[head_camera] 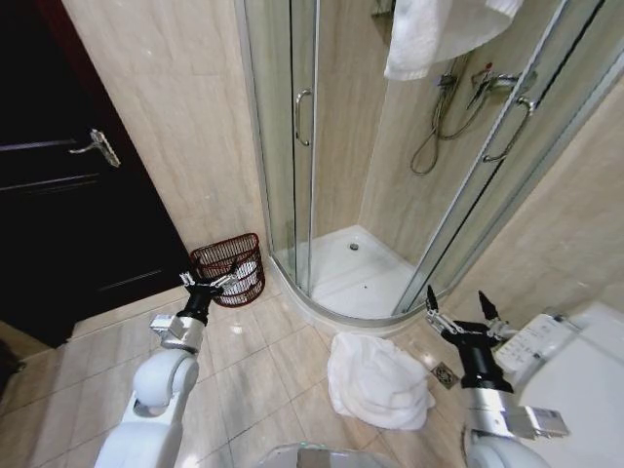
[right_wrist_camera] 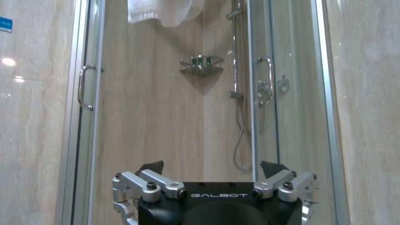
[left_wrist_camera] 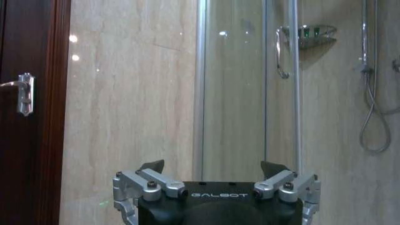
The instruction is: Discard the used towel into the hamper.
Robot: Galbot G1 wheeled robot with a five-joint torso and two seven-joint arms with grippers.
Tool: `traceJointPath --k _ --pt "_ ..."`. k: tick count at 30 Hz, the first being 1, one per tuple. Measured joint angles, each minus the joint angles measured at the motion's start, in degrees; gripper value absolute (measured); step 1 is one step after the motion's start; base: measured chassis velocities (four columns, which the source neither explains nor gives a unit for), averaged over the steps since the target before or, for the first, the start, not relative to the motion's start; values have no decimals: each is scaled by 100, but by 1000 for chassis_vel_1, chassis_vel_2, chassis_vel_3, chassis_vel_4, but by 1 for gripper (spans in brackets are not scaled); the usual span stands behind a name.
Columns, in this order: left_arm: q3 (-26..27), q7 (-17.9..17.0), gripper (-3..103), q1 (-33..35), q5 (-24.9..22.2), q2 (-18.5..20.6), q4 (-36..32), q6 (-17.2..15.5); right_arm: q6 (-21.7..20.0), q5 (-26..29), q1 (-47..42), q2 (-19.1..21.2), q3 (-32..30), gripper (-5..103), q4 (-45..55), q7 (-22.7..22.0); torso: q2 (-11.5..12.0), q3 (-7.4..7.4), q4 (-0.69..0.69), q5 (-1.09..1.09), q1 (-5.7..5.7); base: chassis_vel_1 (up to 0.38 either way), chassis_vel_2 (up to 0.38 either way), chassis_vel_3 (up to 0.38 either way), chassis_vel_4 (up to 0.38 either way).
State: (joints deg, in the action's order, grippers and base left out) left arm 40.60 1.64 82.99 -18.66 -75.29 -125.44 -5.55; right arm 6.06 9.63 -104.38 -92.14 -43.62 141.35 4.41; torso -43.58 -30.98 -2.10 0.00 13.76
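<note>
With crumpled white towel (head_camera: 375, 380) on tile floor (head_camera: 263, 361) between my arms, ungrasped: both jaws apart, left gripper (head_camera: 208, 286) near dark reddish-brown openwork hamper (head_camera: 229, 268) by wall, right gripper (head_camera: 460, 313) raised. Risk: partial pinch, towel draping over rim.

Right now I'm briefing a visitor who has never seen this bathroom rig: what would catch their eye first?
Probably the crumpled white towel on the tiled floor in front of the glass shower cabin, between the two arms. Next, the dark reddish-brown hamper against the wall beside the cabin, just beyond the open left gripper. The open right gripper hovers to the right of the towel, and another white towel hangs over the cabin's top.
</note>
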Motion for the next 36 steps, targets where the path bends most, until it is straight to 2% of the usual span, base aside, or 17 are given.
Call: traceJointPath --k 36 --pt "72 7 100 56 -160 -13 -127 -44 -64 -114 34 0 58 100 55 -26 -960 -542 0 0 418 0 0 0 0"
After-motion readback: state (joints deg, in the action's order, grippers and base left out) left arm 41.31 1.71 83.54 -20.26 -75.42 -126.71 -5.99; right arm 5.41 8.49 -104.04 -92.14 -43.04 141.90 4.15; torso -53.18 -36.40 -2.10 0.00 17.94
